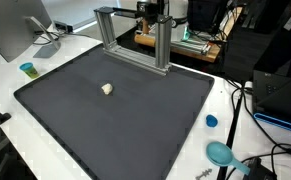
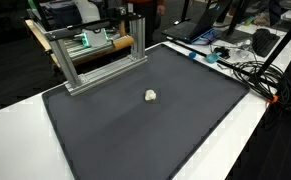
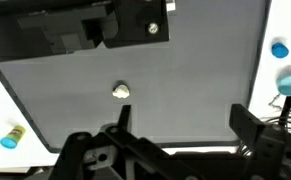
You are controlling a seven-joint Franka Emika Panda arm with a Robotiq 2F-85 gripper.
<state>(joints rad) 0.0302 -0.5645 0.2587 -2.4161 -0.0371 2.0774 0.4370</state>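
Closest to the wrist camera, the gripper (image 3: 181,114) hangs wide open, its two fingers well apart and holding nothing. Well below them, clear of both, a small pale lump (image 3: 121,91) lies on the dark mat (image 3: 205,70); both exterior views show it alone near the mat's middle. Farther off, a blue cap (image 3: 279,49) sits on the white table beside the mat, and an aluminium frame (image 1: 164,45) stands at the mat's far edge.

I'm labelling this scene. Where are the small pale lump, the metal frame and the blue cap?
small pale lump (image 1: 107,89), in an exterior view, its middle.
metal frame (image 1: 164,45), in an exterior view, its near post.
blue cap (image 1: 212,121), in an exterior view, its top.
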